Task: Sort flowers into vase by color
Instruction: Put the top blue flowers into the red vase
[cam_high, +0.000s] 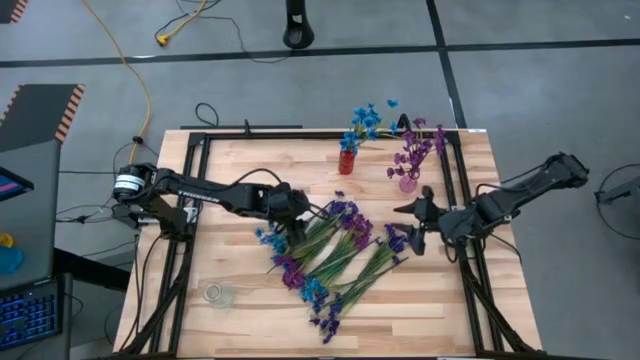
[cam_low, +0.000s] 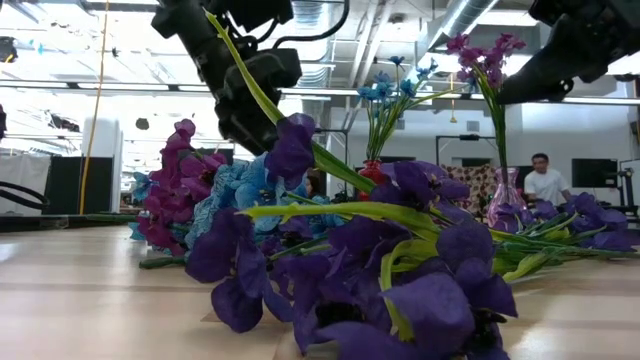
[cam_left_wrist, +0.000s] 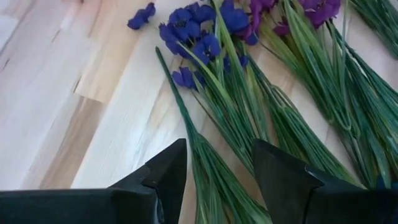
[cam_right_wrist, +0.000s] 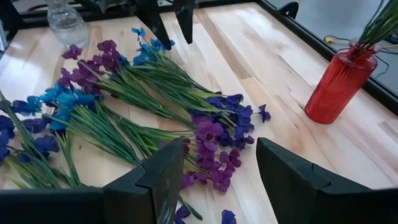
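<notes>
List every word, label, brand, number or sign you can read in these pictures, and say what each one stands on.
None can be read.
Left arm: pale lettering along one link in the high view, too small to read.
Red vase, pink vase, clear vase, flowers and table: no print shows.

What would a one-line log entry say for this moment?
left gripper: open over stems | right gripper: open, empty | flowers: loose pile on table | red vase: blue flowers | pink vase: purple flowers
</notes>
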